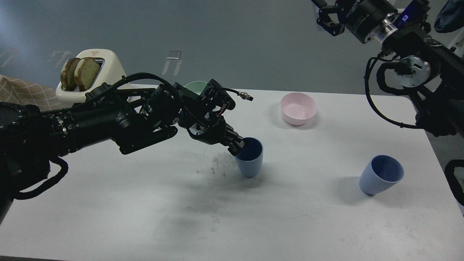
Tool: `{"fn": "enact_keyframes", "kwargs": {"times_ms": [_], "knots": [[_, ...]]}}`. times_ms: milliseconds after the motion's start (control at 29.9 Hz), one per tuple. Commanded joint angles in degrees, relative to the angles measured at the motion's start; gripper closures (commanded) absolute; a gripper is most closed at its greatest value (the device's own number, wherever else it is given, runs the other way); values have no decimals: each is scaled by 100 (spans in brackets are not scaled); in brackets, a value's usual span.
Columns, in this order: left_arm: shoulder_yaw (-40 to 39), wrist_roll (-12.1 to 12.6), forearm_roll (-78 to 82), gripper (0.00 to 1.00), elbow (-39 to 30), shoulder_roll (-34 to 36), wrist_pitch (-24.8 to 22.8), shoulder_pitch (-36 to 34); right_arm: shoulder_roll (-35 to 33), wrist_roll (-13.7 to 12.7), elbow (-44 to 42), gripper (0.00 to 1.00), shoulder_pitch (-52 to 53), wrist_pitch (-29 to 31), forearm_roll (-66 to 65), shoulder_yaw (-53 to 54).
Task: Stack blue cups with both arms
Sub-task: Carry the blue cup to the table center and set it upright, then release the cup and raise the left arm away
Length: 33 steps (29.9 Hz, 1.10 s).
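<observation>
While the left gripper (240,145) pinches the centre cup's (250,157) rim, the second cup (381,175) stands apart lower right, unstacked; the right gripper's (328,22) finger state is unclear.

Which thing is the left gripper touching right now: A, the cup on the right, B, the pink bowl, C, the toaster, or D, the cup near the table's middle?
D: the left gripper sits on the rim of the middle cup, apart from everything else.

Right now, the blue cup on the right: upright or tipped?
Upright, mouth up. The right-hand blue cup stands on its narrow base on the table, its dark inside showing. No gripper touches it.
</observation>
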Motion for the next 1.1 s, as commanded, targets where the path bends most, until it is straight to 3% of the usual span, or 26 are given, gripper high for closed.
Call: {"fn": "enact_keyframes", "kwargs": {"times_ms": [0, 100, 134, 268, 669, 1070], "knots": [[-17, -18, -29, 71, 0, 1, 0, -25, -7, 0, 0, 0, -40, 0, 0, 0], [-43, -53, -29, 41, 0, 1, 0, -34, -16, 0, 0, 0, -67, 0, 0, 0], [-52, -53, -46, 26, 0, 10, 0, -43, -25, 0, 0, 0, -75, 0, 0, 0], [-52, -53, -361, 7, -18, 54, 0, -174, -51, 0, 0, 0, -110, 0, 0, 0], [-201, -53, -1688, 4, -308, 791, 0, -948, -499, 0, 105, 0, -321, 0, 9, 0], [-1651, 70, -5107, 3, -211, 2040, 0, -712, -2704, 0, 1634, 0, -1191, 0, -263, 9]]}}
